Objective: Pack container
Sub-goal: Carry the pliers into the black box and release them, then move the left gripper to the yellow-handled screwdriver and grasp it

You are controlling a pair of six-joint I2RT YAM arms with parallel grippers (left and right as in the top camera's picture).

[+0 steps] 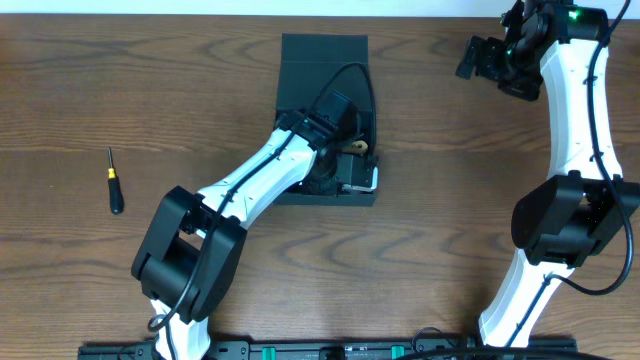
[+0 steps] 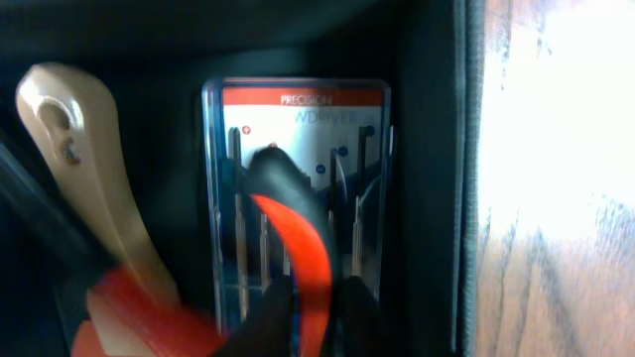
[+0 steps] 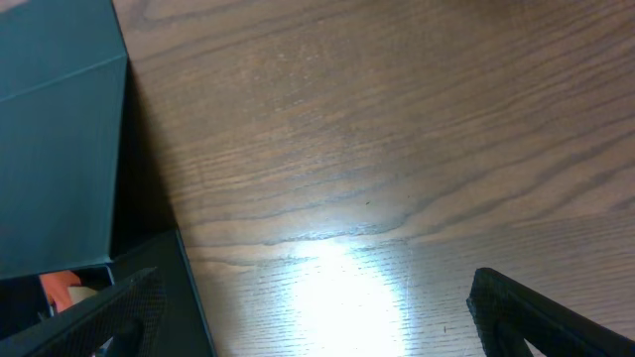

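The dark teal container (image 1: 322,65) stands at the table's far middle with its flap lid open toward the back. My left gripper (image 1: 340,110) is inside it. In the left wrist view the left gripper (image 2: 308,322) is shut on a red-and-black tool handle (image 2: 293,223), held over a clear blue case of precision screwdrivers (image 2: 298,109) lying in the box. A tan-handled tool (image 2: 84,169) lies beside the case. My right gripper (image 1: 488,58) is open and empty at the far right; in its own view (image 3: 317,322) it hovers over bare wood, with the container's teal flap (image 3: 60,149) at the left.
A small black-and-yellow screwdriver (image 1: 114,184) lies on the wooden table (image 1: 450,200) at the left. The container's dark wall (image 2: 437,198) stands close to the right of the case. The right arm's white links run down the right side.
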